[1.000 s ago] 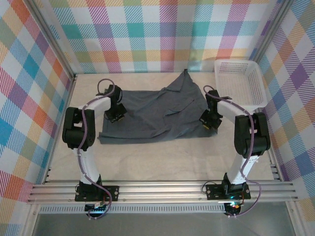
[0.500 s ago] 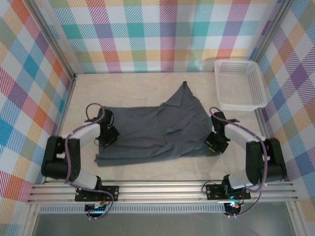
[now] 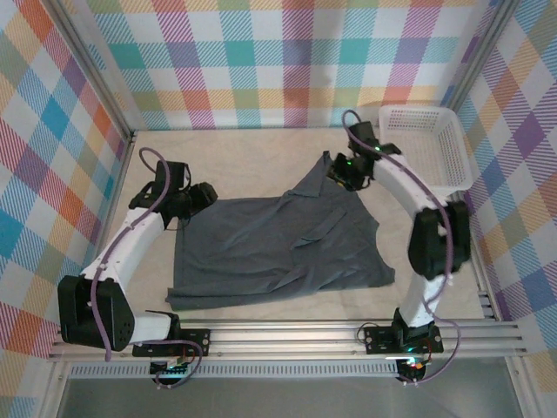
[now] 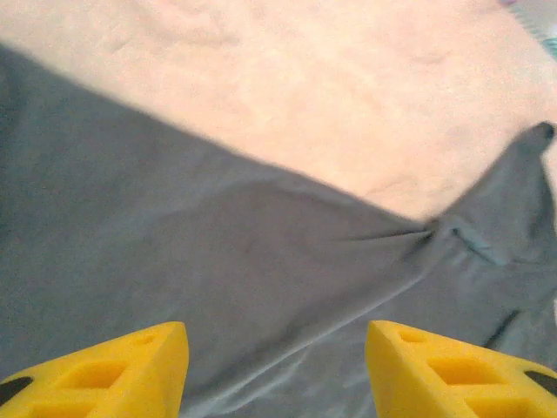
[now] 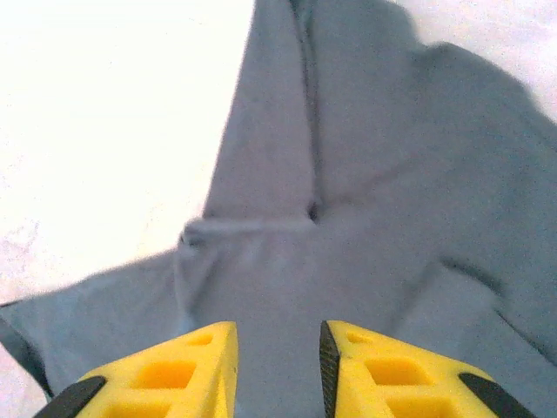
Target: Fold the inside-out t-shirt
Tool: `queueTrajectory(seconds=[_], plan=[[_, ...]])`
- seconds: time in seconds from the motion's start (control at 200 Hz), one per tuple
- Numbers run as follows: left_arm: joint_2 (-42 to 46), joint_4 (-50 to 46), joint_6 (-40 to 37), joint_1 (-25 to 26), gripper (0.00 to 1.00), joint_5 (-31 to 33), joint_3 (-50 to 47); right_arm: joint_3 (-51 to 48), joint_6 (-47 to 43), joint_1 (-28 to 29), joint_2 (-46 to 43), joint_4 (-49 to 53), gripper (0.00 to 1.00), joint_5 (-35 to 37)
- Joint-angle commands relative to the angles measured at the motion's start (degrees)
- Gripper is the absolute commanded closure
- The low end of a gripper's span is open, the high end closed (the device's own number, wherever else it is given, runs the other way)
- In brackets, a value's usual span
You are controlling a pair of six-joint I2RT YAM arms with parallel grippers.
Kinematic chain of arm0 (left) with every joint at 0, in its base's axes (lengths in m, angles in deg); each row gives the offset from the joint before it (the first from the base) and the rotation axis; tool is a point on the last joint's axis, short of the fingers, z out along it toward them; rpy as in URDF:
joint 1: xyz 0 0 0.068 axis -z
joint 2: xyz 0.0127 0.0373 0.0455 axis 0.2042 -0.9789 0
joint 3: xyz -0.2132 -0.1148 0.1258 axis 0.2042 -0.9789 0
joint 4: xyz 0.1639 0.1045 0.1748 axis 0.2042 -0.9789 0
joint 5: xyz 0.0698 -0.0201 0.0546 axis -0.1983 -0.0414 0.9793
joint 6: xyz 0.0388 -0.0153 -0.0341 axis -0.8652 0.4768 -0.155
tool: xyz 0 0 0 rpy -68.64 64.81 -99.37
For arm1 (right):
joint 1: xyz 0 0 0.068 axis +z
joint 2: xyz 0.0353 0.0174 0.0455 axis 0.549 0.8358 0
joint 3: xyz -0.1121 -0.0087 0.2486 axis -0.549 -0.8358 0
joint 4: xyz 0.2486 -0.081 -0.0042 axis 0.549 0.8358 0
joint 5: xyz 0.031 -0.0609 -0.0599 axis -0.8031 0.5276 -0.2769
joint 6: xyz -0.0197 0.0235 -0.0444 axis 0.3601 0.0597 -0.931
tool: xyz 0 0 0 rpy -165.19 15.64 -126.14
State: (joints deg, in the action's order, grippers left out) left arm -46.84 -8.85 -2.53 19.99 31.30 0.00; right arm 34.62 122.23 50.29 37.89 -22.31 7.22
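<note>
The t-shirt (image 3: 261, 248) is lying spread across the middle of the table (image 3: 252, 146), its near hem running close to the arm bases, with creases crossing its middle and a flap doubling over near its centre. It is looking light, thin and limp, so I am judging that it will sag from any single pinch, drag over the table and keep its wrinkles. 2 edge corners taken at once, at hem or shoulder, are looking like the best holds, with both layers pinched together. Farther back, the left gripper (image 4: 274, 340) is hovering over the shirt's far-left edge, its fingers standing wide apart with nothing between them. The right gripper (image 5: 277, 335) is hanging over the far sleeve peak, its fingers parted only narrowly and gripping nothing. Both wrist views are coming out blurred, so seams are reading poorly, the collar is proving hard to pick out, and the doubled flap is hiding what lies beneath. The basket (image 3: 418, 109) is sitting at the far right corner, apart from the shirt.
</note>
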Motion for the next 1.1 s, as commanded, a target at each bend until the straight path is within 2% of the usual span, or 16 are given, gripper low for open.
queueTrajectory(seconds=[0.0, 0.105, 0.32, 0.48, 0.845, 0.995, 1.095], plan=[[0.12, 0.92, -4.56, 0.41, 0.42, -3.47, 1.29, 5.72, 0.93, 0.39, 9.20, 2.41, 0.68, -2.30], [0.86, -1.52, -6.15, 0.47, 0.40, -2.67, 1.92, 9.01, 1.90, 0.93, 14.26, 1.53, 0.66, -3.96], [2.37, -2.45, -5.75, 0.42, 0.38, -1.32, -0.37, 9.43, 3.01, 1.28, 19.07, 0.11, 0.65, -4.61], [1.95, -2.42, -5.10, 0.43, 0.38, -0.75, -1.01, 11.62, 3.20, 1.33, 20.94, 0.74, 0.74, -5.77], [1.24, -2.68, -4.99, 0.45, 0.38, -0.21, -1.32, 14.63, 3.57, 2.25, 23.38, 2.82, 0.77, -6.08], [1.14, -2.90, -4.95, 0.41, 0.38, 0.06, -1.33, 14.36, 2.37, 2.40, 21.84, 5.79, 0.64, -1.90], [0.84, -2.88, -4.89, 0.43, 0.38, 0.06, -1.18, 12.07, 1.23, 2.38, 19.41, 6.27, 0.63, 0.91]])
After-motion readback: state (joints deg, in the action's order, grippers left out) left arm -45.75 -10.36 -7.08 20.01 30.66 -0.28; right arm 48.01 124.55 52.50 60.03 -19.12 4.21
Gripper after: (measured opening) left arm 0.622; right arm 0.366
